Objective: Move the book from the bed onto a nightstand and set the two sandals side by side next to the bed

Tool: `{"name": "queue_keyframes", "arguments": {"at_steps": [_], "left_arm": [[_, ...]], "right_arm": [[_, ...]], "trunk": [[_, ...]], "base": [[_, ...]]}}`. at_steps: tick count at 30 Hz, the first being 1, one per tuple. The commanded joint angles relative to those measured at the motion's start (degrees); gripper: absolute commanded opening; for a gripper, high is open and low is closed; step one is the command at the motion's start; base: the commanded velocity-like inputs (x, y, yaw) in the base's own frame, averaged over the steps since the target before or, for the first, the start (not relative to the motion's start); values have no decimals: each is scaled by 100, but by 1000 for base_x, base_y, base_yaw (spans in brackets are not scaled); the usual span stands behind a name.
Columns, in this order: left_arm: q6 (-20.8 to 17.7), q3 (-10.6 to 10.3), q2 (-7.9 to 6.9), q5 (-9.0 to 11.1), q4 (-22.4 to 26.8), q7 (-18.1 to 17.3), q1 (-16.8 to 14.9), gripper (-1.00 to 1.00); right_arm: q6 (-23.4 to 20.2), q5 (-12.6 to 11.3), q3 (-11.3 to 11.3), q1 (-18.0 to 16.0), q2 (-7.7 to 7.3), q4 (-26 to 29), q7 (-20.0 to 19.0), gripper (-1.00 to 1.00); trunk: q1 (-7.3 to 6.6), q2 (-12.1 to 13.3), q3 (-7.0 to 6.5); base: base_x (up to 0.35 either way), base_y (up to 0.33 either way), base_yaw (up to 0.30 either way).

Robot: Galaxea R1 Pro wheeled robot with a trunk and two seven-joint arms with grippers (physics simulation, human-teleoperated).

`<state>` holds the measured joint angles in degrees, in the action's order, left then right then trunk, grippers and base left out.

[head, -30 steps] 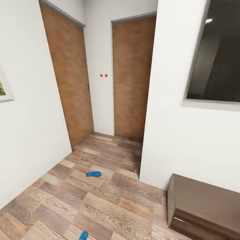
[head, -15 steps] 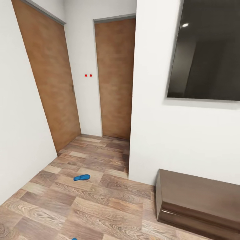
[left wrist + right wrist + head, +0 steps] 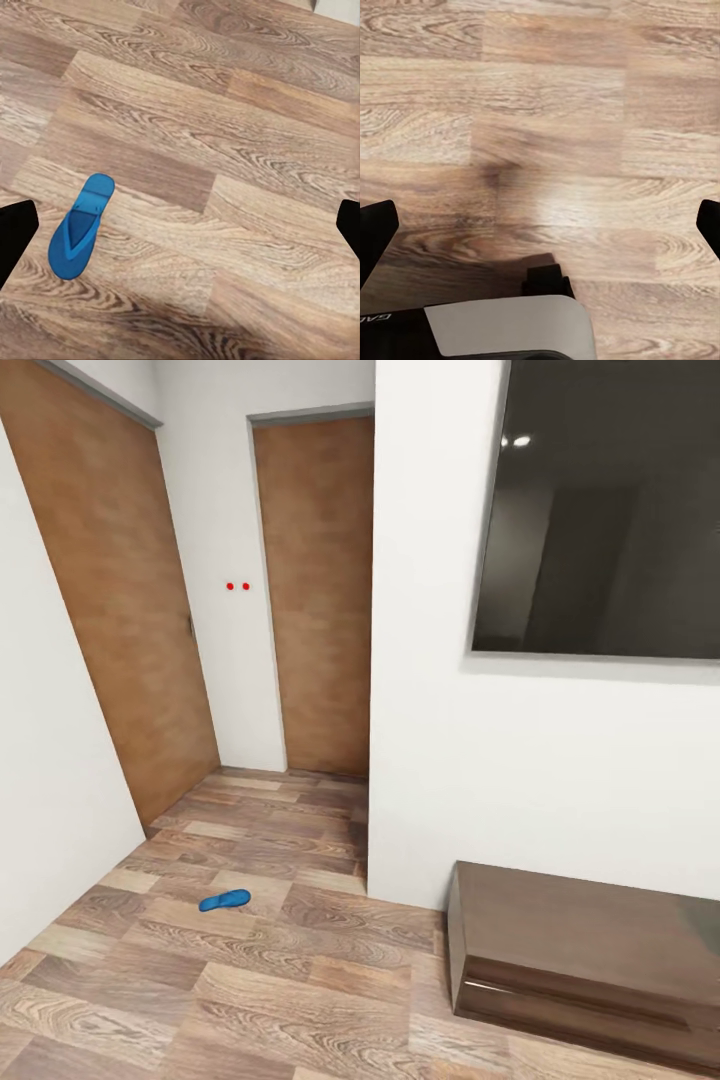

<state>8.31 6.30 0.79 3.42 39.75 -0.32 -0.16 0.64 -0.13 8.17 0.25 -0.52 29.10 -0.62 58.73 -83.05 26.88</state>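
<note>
— Where's the sandal? I'm looking at the wood floor [image 3: 300, 1000].

— One blue sandal [image 3: 224, 901] lies flat on the planks, out in front of the two brown doors [image 3: 315, 590], well apart from the dark glossy cabinet [image 3: 590, 950] that sits against the white wall [image 3: 450, 780]. The big dark screen [image 3: 600, 510] hangs on that same wall, above the cabinet.

— And the other one?

— The left wrist camera looks straight down on a blue flip-flop [image 3: 80, 226], strap up, alone on the floor [image 3: 225, 150]. Whether it's the same one I can't say.

— What's the left gripper [image 3: 180, 225] doing?

— Spread wide, fingers [image 3: 15, 240] at the far edges of its view, pinching nothing; the flip-flop lies below, nearer one finger.

— The right gripper [image 3: 540, 225]?

— Also spread wide, empty, over bare planks [image 3: 547, 112], with a grey part of the robot's body [image 3: 506, 326] beneath it.
</note>
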Motion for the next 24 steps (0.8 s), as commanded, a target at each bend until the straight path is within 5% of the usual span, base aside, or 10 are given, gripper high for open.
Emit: {"name": "queue_keyframes", "arguments": {"at_steps": [1,22,24], "left_arm": [[13,9,1,35,-1,-3,-2,100],[-50,4,-18,-10,138,45,-24,100],[-498,4,-23,-36,488,93,-47,100]], "right_arm": [[7,-4,12,2,1,7,-7,100],[9,-31,12,2,-8,30,-17,100],[12,-31,12,2,-9,32,-19,100]], "trunk": [[0,-3,4],[0,-3,4],[0,-3,4]], "base": [[0,0,-17],[0,0,-1],[0,0,0]]}}
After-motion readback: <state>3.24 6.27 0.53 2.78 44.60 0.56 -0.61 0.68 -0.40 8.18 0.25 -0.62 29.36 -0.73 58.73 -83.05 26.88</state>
